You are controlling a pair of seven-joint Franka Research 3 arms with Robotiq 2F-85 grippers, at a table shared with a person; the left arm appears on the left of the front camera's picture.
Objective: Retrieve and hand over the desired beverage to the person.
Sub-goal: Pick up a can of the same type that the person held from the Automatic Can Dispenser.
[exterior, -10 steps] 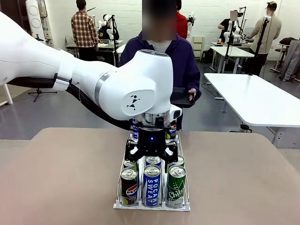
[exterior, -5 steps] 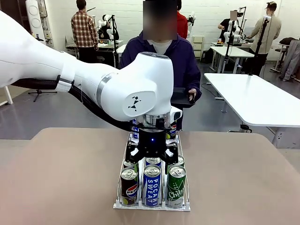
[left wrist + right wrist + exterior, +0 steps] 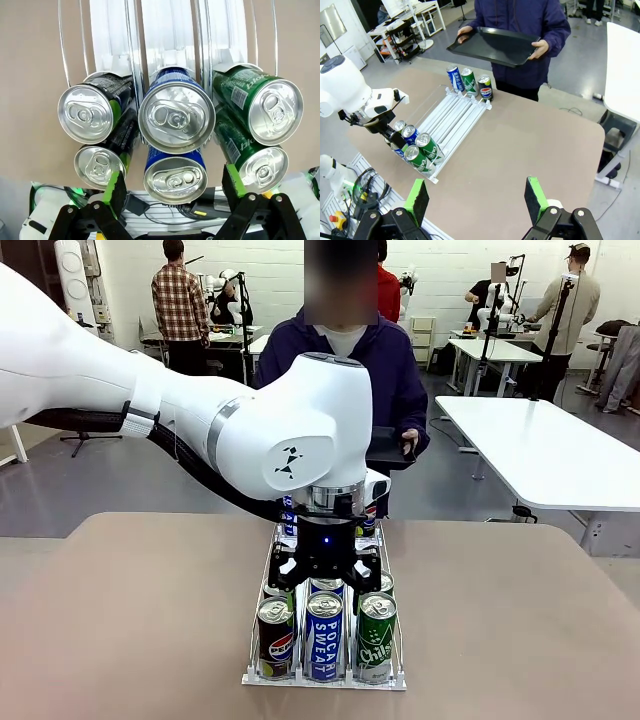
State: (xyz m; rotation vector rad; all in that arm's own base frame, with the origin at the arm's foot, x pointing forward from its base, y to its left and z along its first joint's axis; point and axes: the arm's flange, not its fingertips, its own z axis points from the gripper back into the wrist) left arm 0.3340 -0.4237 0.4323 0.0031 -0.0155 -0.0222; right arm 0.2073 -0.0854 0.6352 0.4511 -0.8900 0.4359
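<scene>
Left gripper, fingers apart, hovers over the blue cans in the rack; right gripper, fingers likewise apart, hangs above the table.

Brown tabletop, and one thing sits on it: a white three-lane can rack, dead centre. Cans bunch at its near end, with three more standing at the far end.
</scene>
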